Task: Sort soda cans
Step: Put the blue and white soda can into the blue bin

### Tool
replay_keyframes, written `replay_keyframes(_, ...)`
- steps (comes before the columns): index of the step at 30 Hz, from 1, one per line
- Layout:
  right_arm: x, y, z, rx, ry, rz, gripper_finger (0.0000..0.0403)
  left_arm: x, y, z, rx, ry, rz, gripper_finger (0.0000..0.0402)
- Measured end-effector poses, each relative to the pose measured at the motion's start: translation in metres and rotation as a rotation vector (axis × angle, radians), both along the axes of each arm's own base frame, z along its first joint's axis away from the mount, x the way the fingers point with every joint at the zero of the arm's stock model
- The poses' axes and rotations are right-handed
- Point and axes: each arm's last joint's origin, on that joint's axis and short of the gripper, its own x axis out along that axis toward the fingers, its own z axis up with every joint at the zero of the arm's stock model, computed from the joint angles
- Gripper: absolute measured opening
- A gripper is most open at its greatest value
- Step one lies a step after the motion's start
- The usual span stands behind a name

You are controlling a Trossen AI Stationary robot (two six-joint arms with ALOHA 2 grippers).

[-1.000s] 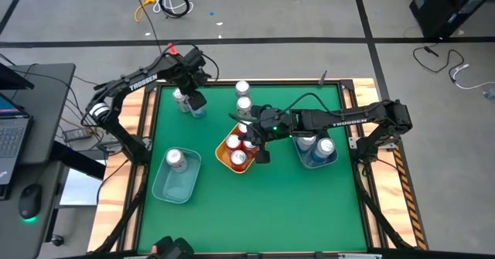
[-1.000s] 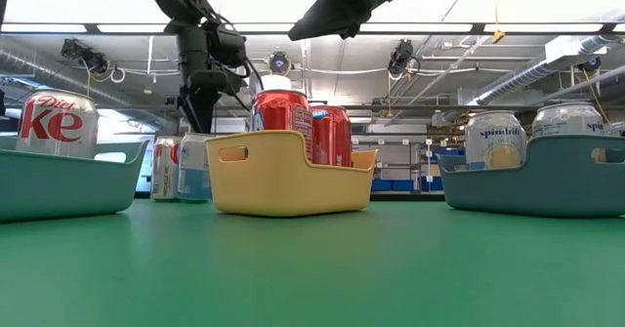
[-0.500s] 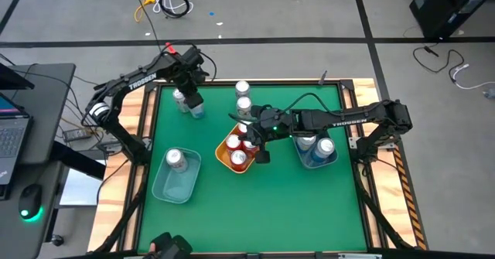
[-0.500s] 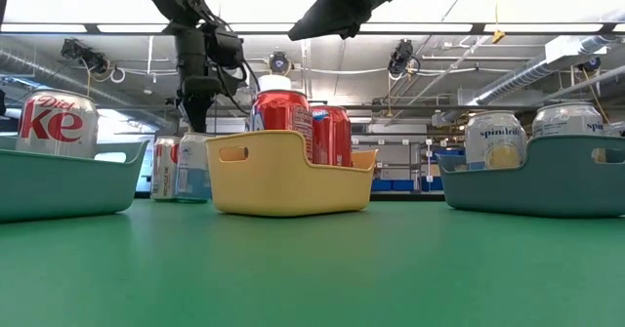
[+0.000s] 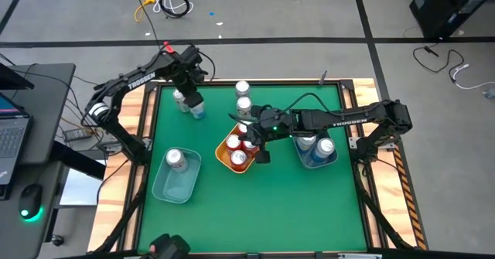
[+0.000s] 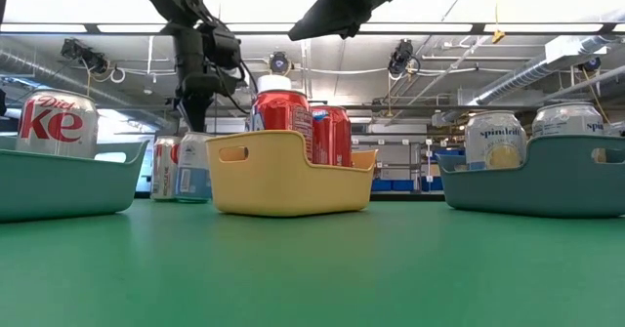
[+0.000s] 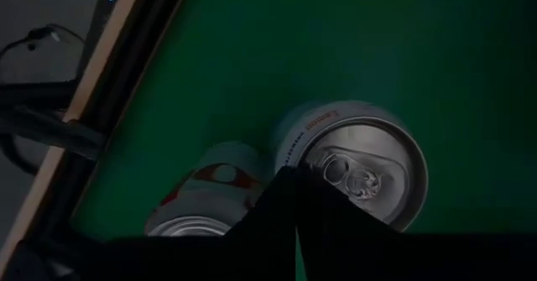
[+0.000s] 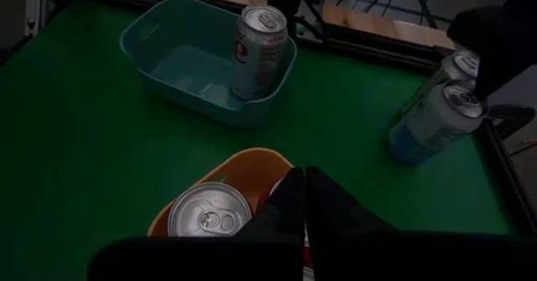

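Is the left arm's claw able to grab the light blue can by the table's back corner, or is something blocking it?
Probably yes. The left gripper hangs right over the light blue can, nothing between them. But its fingers are shut, and a second can stands close beside.

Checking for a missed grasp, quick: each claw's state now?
Left claw: shut, holding nothing, above two cans.
Right claw: shut, empty, over the yellow bin.

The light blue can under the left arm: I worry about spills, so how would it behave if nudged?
The light blue can stands upright on its flat base, taller than wide, so a high push may tip it. Its round body would probably roll once down. A neighbouring can stands right beside it, so a shove that way could knock that over too.
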Motion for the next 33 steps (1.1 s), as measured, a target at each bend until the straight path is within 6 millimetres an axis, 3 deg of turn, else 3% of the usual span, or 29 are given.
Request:
replay_keyframes(21, 0.000, 0.000, -0.001, 0.000, 0.007, -0.001, 0.0000, 0.001, -0.011, 0.011, -0.078, -0.128, 0.001, 0.0000)
replay_keyframes(33, 0.000, 0.000, 0.000, 0.002, 0.006, -0.002, 0.0000, 0.002, -0.011, 0.011, -0.020, -0.082, -0.014, 0.0000)
